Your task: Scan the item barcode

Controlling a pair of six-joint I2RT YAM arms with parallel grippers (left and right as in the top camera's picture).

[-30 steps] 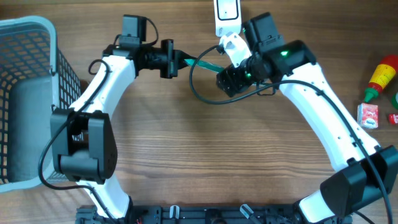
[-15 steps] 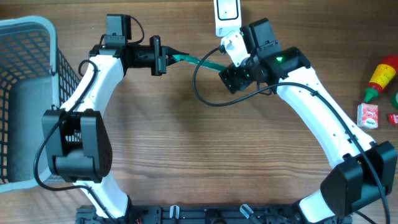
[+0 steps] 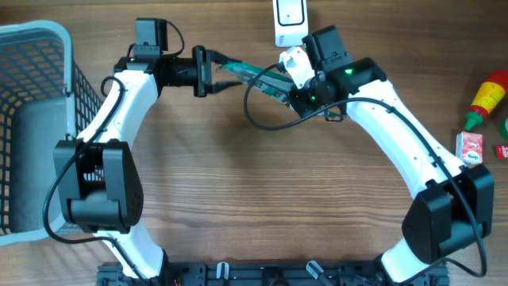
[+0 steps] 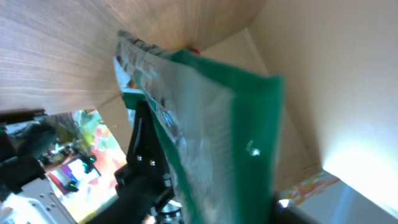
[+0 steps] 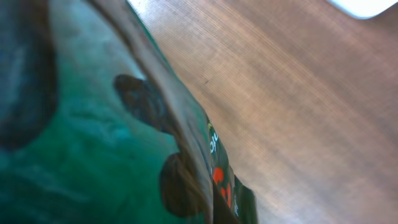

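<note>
Since the scanner (image 3: 289, 20) lies near its jaws, the right gripper (image 3: 279, 86) clamps the green packet (image 3: 252, 73) there. How wide the left gripper (image 3: 216, 67) stands I cannot tell.

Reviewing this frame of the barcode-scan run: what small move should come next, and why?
Probably ease the left gripper slowly back off the green packet. The right gripper is shut on its other end, so that side can carry it; whether the left jaws are fully open is unclear.
</note>
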